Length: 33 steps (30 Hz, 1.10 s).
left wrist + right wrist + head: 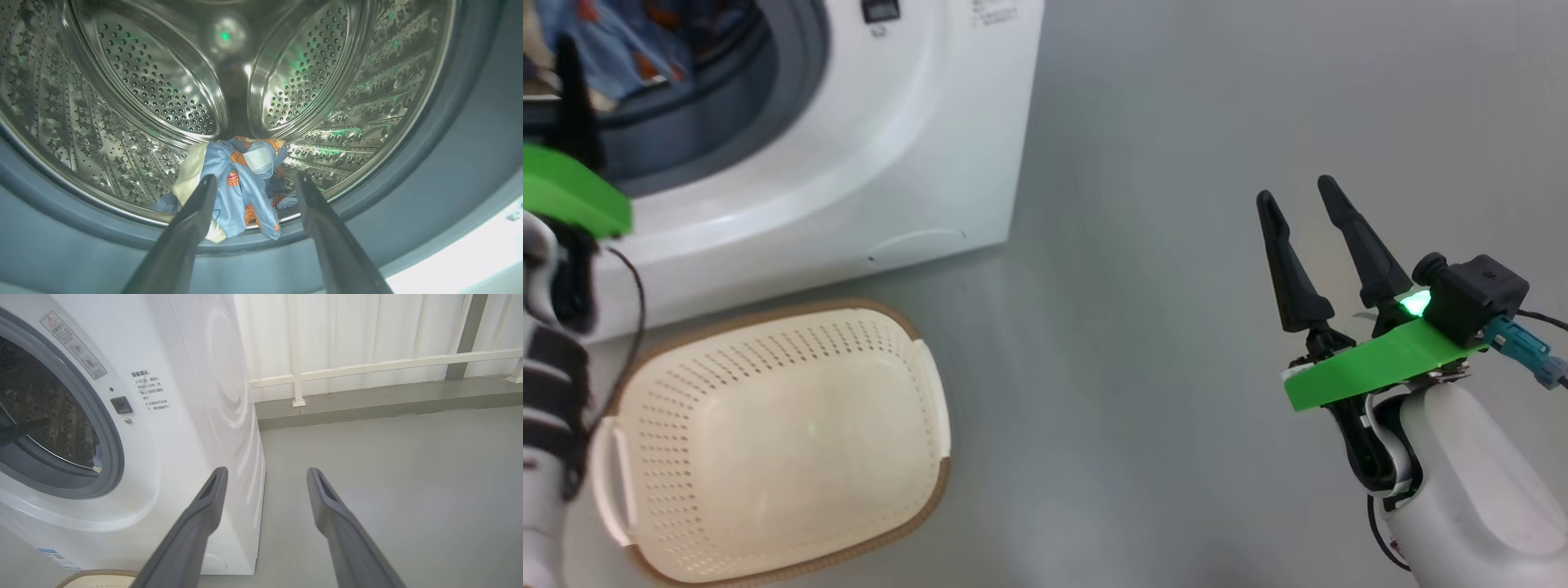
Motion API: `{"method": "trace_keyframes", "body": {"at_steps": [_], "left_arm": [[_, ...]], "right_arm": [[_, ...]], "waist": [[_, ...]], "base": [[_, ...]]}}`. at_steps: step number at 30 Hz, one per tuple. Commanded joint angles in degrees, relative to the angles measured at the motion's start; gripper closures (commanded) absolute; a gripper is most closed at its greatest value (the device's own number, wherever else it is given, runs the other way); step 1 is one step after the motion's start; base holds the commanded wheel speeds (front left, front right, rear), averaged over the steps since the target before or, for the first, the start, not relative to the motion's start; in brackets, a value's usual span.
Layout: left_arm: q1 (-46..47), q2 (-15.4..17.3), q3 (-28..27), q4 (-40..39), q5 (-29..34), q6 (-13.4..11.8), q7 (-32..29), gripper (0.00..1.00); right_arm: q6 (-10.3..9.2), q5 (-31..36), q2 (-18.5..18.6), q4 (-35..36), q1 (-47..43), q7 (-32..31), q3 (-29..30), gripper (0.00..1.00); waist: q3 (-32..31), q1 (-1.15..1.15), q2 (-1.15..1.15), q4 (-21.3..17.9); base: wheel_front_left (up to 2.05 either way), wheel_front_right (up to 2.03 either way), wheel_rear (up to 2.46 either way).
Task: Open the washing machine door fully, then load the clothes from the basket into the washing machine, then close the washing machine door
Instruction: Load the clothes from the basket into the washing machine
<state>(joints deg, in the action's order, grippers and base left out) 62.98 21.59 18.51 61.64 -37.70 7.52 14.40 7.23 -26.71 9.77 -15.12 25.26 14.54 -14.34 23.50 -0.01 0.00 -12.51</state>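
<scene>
The bundle of blue orange-printed and cream fabric clothes lay inside the steel drum of the white front-loading washing machine, just beyond the left gripper, whose jaws stood spread, holding nothing. The right gripper hung released above the grey floor.

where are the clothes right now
In the left wrist view the clothes lie low in the washing machine drum, at its front lip, just beyond the open left gripper.

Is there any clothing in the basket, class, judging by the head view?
No: the basket's perforated cream bottom is bare, and the clothes lie inside the drum.
</scene>
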Motion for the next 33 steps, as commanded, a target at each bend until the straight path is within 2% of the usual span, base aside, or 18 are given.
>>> {"method": "trace_keyframes", "body": {"at_steps": [1,17,33], "left_arm": [[-1.5,2.4,-1.3,-2.7,-0.2,0.0,0.5,0.00],[-26.0,-0.7,-9.1,-24.0,4.9,-3.2,0.6,0.00],[-44.1,-5.5,-13.4,-39.1,9.7,-7.0,0.6,0.00]], "right_arm": [[0.25,-0.3,0.7,1.0,-1.8,0.5,-0.7,0.00],[0.25,-1.4,2.9,-0.8,-4.8,0.5,-1.5,0.00],[0.25,-1.9,3.7,-1.4,-8.0,0.5,-1.1,0.00]], "waist": [[-3.9,0.01,0.00,2.7],[-13.0,0.01,0.00,6.1],[-17.6,0.01,0.00,7.4]], "base": [[0.00,0.00,0.00],[0.00,0.00,0.00],[0.00,0.00,0.00]]}}
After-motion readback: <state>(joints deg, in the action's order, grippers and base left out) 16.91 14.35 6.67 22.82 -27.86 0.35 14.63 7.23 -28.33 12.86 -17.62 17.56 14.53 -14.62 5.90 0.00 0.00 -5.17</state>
